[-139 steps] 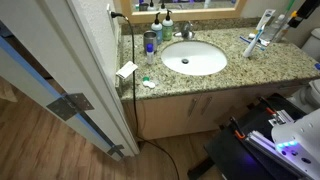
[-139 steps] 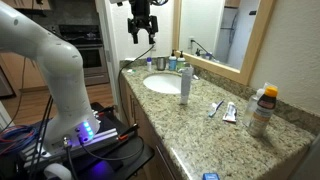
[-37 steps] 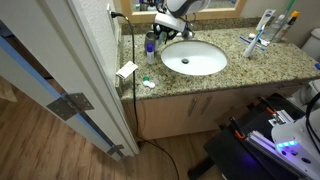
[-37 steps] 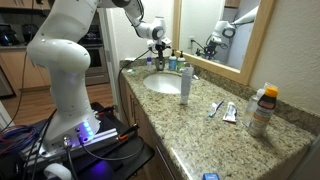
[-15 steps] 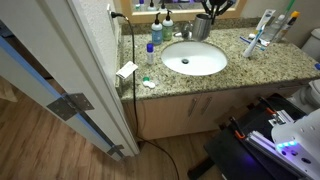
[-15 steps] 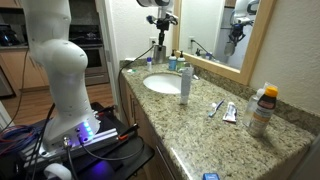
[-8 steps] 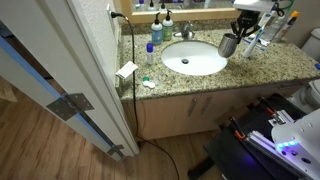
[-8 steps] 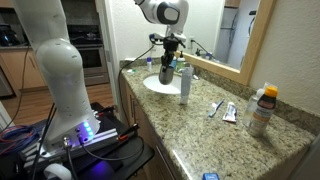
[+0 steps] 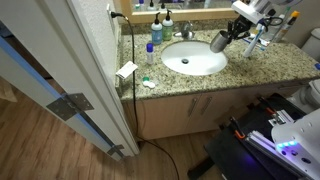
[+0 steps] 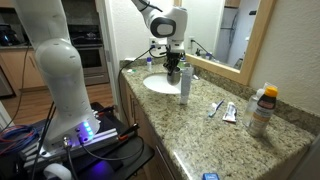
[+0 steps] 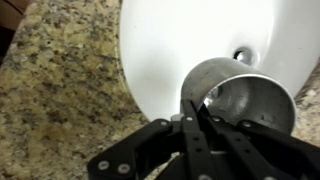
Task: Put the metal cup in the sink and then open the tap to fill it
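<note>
The metal cup [image 9: 218, 42] is held off the counter [image 9: 250, 66] by the gripper [image 9: 228, 36], above the rim of the sink [image 9: 195, 62] to one side of the tap [image 9: 167, 27]. The cup is tilted, not upright. No contact between cup and basin can be made out in an exterior view.

In the wrist view the jaws are seen clenched on the wall of the metal cup [image 11: 240, 95] at its rim, with the 2 fingers [image 11: 192, 122] pressed close together. 1 finger sits inside the cup. The open mouth of the cup faces the camera, and the inside is seen as bare metal. Behind it the white sink [image 11: 170, 40] is shown, with the dark drain [image 11: 243, 56] just beyond the cup rim. Speckled granite counter [image 11: 60, 90] is seen beside the basin.

In an exterior view the gripper [image 10: 173, 62] is hung over the sink [image 10: 155, 86] with the arm arched above it; the metal cup [image 10: 173, 73] is partly hidden there by a white tube [image 10: 185, 82] stood on the counter [image 10: 200, 130] just beside the basin. The tap [image 10: 150, 62] is seen at the back of the basin, untouched. An orange-capped bottle [image 10: 262, 108] is stood well apart from the sink.
</note>
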Controlling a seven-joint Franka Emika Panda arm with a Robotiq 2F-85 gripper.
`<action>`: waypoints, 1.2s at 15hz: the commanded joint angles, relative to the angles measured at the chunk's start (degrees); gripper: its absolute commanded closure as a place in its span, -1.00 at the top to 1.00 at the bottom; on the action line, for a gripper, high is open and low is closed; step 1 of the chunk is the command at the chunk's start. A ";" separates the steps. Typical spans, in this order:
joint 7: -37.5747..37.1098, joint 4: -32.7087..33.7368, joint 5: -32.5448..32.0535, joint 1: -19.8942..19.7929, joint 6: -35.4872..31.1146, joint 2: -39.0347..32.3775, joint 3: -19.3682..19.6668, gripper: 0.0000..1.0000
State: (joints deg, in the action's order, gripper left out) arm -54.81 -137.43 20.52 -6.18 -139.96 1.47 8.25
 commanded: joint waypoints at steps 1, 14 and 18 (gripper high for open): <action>-1.43 1.56 -0.73 1.93 -1.73 3.67 -3.26 -0.97; -9.38 4.75 -11.56 1.16 14.61 2.86 -3.70 -0.97; -9.53 3.79 -11.31 1.45 12.47 2.65 -3.73 -0.88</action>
State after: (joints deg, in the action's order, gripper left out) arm -64.37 -133.73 9.19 -4.29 -127.62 4.13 4.92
